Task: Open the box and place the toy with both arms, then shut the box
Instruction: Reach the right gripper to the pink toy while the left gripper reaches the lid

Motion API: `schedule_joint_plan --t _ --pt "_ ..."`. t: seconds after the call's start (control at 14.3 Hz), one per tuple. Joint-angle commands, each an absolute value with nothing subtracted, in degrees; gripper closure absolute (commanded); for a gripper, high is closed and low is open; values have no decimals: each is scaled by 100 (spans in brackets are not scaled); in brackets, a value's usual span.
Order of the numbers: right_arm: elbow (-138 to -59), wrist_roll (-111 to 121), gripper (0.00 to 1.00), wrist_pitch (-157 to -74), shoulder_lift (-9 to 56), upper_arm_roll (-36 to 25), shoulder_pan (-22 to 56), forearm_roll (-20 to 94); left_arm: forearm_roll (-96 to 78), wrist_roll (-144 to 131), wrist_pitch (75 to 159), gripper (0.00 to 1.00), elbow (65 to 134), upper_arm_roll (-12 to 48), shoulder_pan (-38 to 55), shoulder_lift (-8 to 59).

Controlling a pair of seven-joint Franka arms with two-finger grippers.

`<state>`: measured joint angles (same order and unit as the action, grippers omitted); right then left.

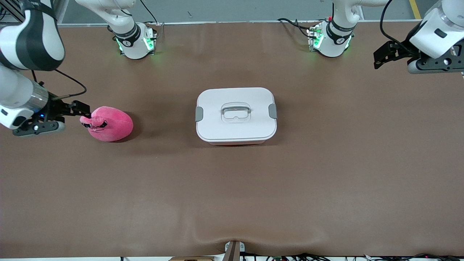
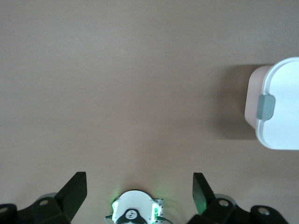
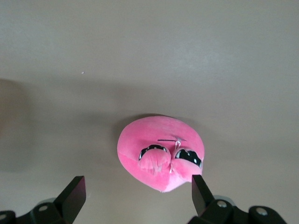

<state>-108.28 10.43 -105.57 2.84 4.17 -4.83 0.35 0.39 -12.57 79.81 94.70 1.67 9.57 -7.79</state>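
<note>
Both our grippers stand wide open and hold nothing. Our right gripper (image 1: 81, 110) hangs over the table (image 1: 232, 188) at the right arm's end, just beside the pink toy (image 1: 112, 125), whose snout faces it. Our left gripper (image 1: 380, 58) hangs high over the left arm's end, well apart from everything. We see the white box (image 1: 235, 116) resting mid-table between the two, lid on, grey clips (image 1: 199, 114) at both ends.
</note>
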Motion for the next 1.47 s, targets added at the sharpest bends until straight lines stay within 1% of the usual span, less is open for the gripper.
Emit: schedule_joint_plan --t 0.0,0.14,0.21,0.35,0.49,0.56,0.63,0.7,0.84,1.05,1.12,1.19,1.26,1.33,1.4 --pt "-11293 1299 0 -10985 281 457 -553 -61 123 -1896 8016 0 9325 482 1028 -493" --pt "-11652 1537 0 -11205 343 457 -676 -62 132 -2249 8016 0 9221 737 1028 -317" --pt "-11802 1599 0 -11258 421 457 -694 -62 80 -2328 8016 0 9107 773 1028 -177" --pt "-11987 1827 0 -11311 545 457 -825 -62 -69 -2713 8016 0 9062 861 1107 -36" --pt "-12137 1837 1 -11426 606 457 -852 -62 -210 -3668 8077 0 9027 1150 1116 201" --pt "-12146 1828 10 -11417 633 457 -853 -62 -281 -4213 8242 0 8948 1256 1116 315" --pt "-12146 1828 14 -11417 633 457 -844 -62 -342 -4741 8436 0 8947 1431 1116 369" --pt "-12138 1828 18 -11417 633 466 -835 -62 -343 -5207 8524 0 8965 1572 1116 439" --pt "-12120 1828 24 -11434 633 466 -835 -62 -343 -6218 8578 0 8947 1809 1151 580" --pt "-12094 1828 49 -11452 633 466 -835 -62 -343 -7773 8885 0 8965 2144 1274 843" --pt "-12102 1828 51 -11461 642 466 -835 -62 -325 -8196 8990 0 8965 2205 1379 905" --pt "-12111 1828 57 -11478 650 466 -835 -62 -290 -8679 9130 0 8956 2206 1536 992" --pt "-12111 1837 66 -11470 650 466 -835 -62 -264 -9188 9288 0 8965 2206 1712 1115" --pt "-12111 1837 82 -11470 650 466 -835 -62 -246 -9837 9473 0 8965 2206 1923 1264" --pt "-12103 1837 100 -11452 650 466 -826 -62 -159 -10505 9701 0 8965 2206 2090 1396"
